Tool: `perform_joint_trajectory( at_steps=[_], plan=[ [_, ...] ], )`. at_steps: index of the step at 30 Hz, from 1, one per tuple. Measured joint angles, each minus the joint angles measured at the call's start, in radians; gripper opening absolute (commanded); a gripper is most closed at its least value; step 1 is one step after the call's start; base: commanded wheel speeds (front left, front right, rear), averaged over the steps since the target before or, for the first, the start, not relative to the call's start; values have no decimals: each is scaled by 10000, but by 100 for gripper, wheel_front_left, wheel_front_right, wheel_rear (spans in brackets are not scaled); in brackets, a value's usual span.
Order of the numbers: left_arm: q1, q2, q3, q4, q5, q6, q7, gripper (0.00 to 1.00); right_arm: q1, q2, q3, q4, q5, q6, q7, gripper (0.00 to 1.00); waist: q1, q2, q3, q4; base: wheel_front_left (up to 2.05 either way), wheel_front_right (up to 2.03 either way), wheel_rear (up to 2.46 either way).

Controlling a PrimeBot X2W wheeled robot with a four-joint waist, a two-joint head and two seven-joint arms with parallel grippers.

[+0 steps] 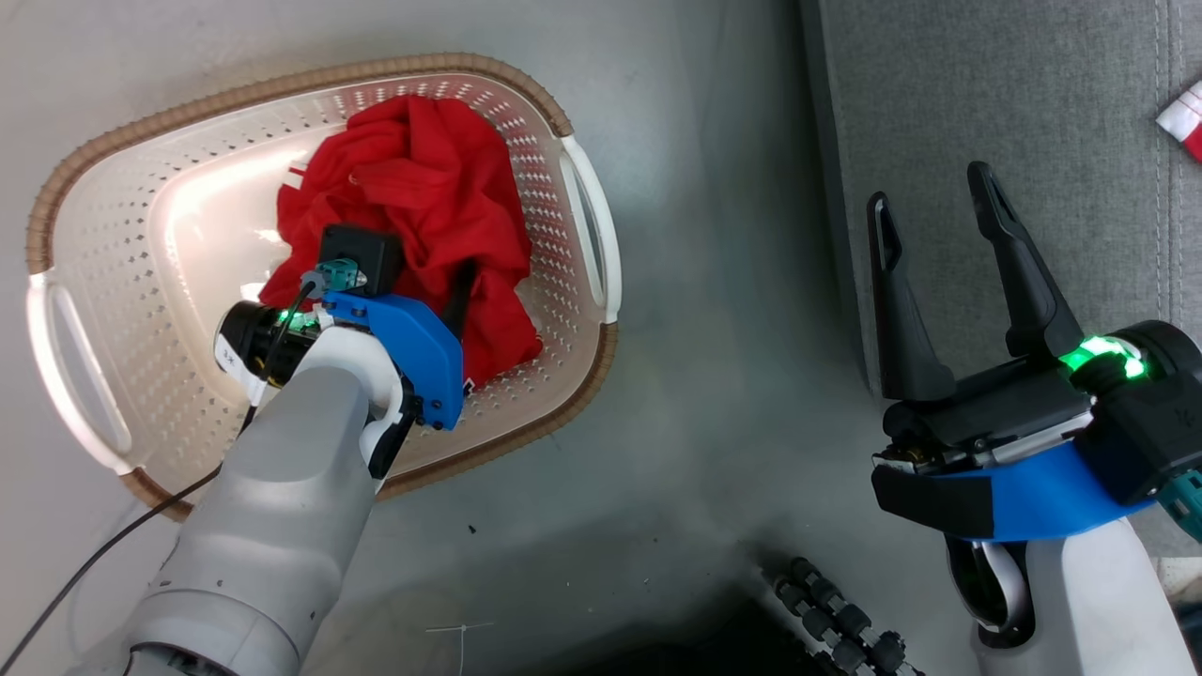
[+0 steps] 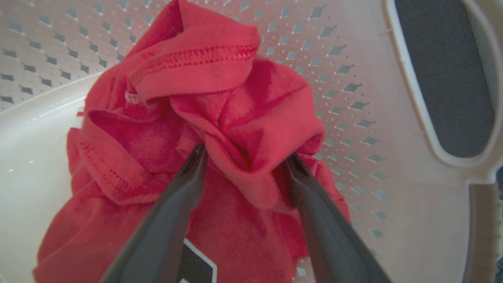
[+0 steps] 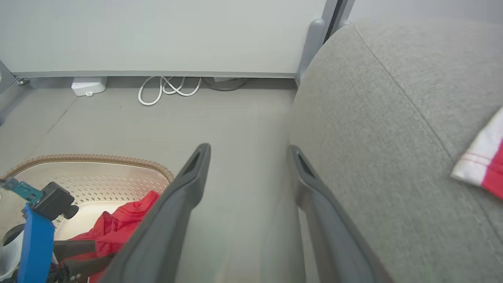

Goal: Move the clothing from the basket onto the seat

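The left arm reaches forward and down into the basket (image 1: 141, 282), its pale forearm sloping in over the near rim and the wrist tipped so the left tool (image 2: 246, 153) points down into the clothing (image 1: 423, 188). Its two dark fingers stand wide apart, their tips pressed into the red fabric on either side of a raised fold; they have not closed on it. The right arm hangs off to the side with the right tool (image 1: 928, 188) level above the front edge of the seat (image 1: 1014, 113), fingers spread wide, pointing ahead and holding nothing. The clothing lies as a crumpled heap in the end of the basket nearest the seat, beside that white handle, its longer run going from far wall to near wall, across the basket's length. A dark print (image 2: 196, 263) with a white outline shows at its near end. Another red-and-white piece (image 3: 483, 161) lies on the seat cushion.
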Motion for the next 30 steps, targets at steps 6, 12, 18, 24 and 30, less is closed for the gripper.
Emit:
perform_joint_trajectory(
  at_steps=[6, 12, 18, 24, 30],
  plan=[
    [-8, -38, -69, 242, -115, -6, 265, 0, -65, 2, 36, 207, 219, 0, -121, 100, -1, 0, 76, -191, 0, 0, 0],
    [-35, -36, -165, 351, -125, -13, 270, 0, -221, 2, 58, 347, 311, 0, -234, 100, -2, 0, 33, -280, 0, 0, 0],
    [-30, -38, -184, 428, -244, -29, 194, 0, -266, 6, 29, 525, 303, 0, -251, 100, -2, 0, -160, -197, 0, 0, 0],
    [89, -48, -267, 466, -318, -63, 15, 0, -452, 8, 56, 750, 159, 0, -198, 100, -2, 0, -724, 12, 0, 0, 0],
    [702, -58, -454, 384, -464, -100, -290, 0, -470, 21, 165, 1290, -69, 0, -33, 100, -2, 0, -1877, 338, 0, 0, 0]
  ],
)
